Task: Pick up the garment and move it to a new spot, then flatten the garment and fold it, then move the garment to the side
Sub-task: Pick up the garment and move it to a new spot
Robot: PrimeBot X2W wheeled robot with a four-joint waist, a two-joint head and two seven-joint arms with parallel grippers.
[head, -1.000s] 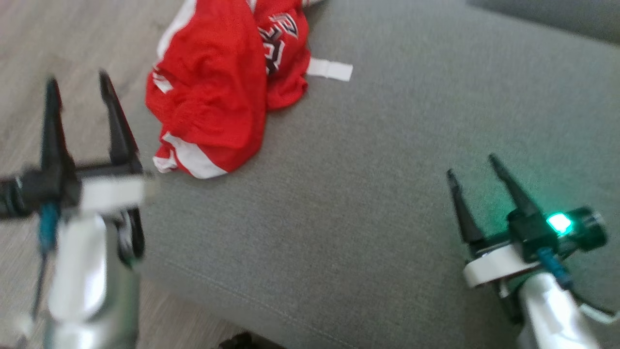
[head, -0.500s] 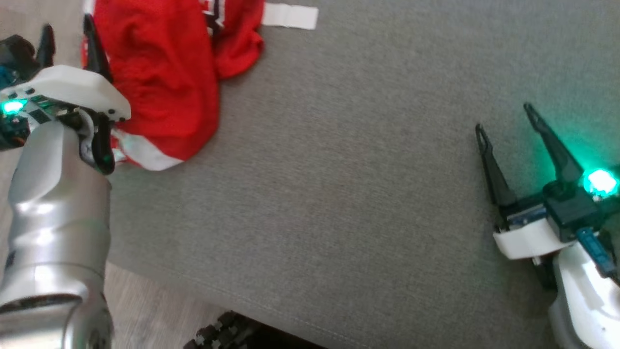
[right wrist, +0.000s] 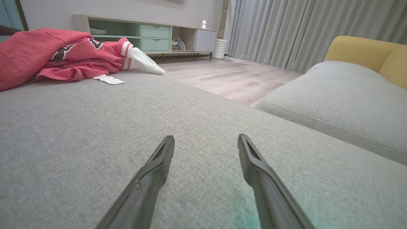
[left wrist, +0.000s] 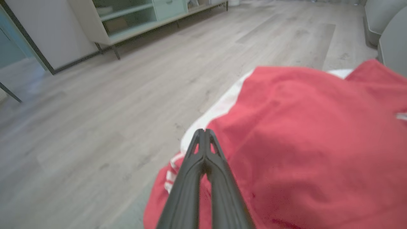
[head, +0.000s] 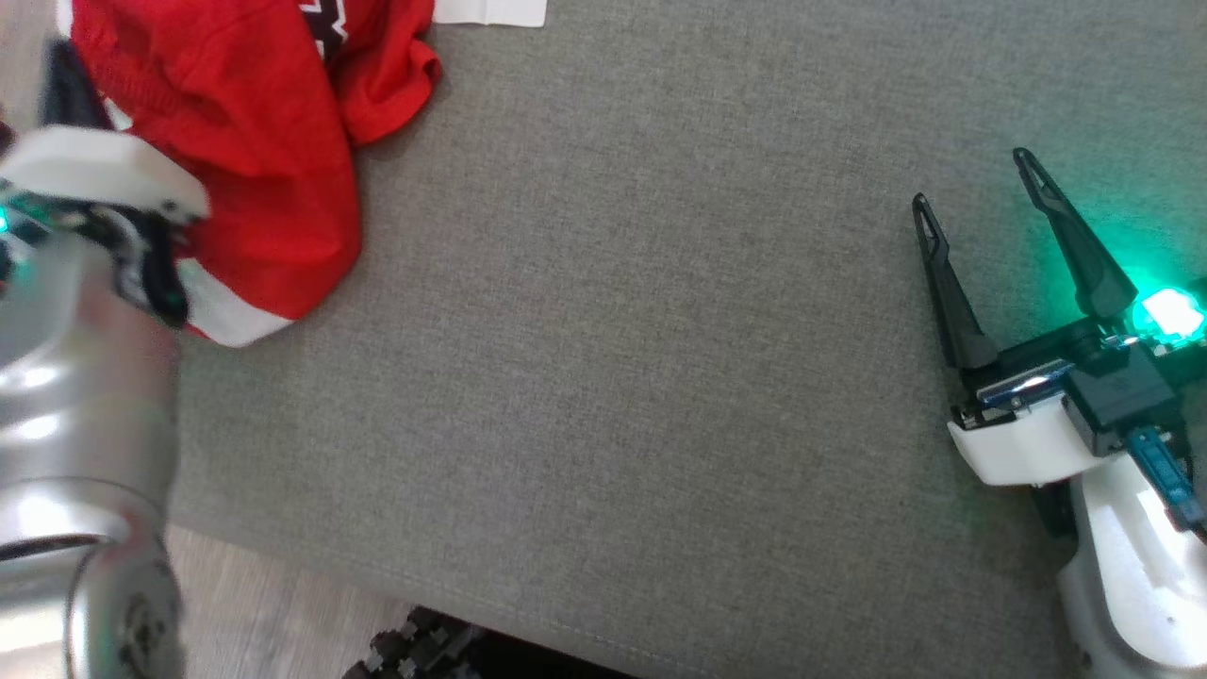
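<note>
We judge the task barely begun: the crumpled red-and-white jersey garment (head: pixel 245 141) lies at eleven o'clock on the grey sofa cushion (head: pixel 613 330), unfolded. Our left gripper (left wrist: pixel 203 135) is pressed together at its edge, and the right gripper (head: pixel 971 179) stands apart at three o'clock.

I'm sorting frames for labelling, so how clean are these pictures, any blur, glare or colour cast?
Head view: left arm motion-blurred, right gripper sharp, its green light tinting the sofa beside it. Left wrist view: soft throughout, garment washed pinkish. Right wrist view: crisp and evenly lit, no glare.
</note>
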